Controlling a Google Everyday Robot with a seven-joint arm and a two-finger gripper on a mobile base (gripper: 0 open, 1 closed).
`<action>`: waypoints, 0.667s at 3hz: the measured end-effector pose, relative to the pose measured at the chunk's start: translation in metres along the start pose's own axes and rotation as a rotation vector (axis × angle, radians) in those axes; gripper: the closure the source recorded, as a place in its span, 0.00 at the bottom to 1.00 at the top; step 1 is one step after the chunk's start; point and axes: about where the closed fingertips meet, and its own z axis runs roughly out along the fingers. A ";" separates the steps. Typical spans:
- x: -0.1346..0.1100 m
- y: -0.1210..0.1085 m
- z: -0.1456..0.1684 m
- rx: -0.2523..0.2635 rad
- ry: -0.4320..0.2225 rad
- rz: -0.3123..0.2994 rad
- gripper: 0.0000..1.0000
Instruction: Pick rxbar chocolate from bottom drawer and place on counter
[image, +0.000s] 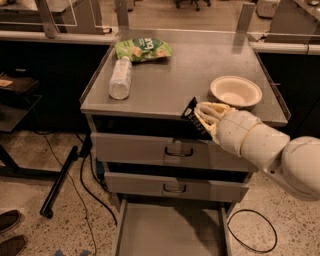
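You are holding the small black-wrapped rxbar chocolate (192, 118) at the front edge of the brushed-steel counter (170, 85), the cream gripper (202, 119) fingers clamping it. The grey metal bottom drawer (165, 231) is standing open; the pick looks done, and only the placing is remaining.

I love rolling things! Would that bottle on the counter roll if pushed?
Probably: the plastic bottle lies on its side on the smooth counter, so a sideways nudge would likely roll it. It looks small, maybe light. The gripper, at the counter's front edge, holds the rxbar chocolate.
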 end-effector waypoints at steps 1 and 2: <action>-0.035 -0.029 0.022 -0.009 -0.030 -0.044 1.00; -0.038 -0.033 0.028 -0.020 -0.031 -0.051 1.00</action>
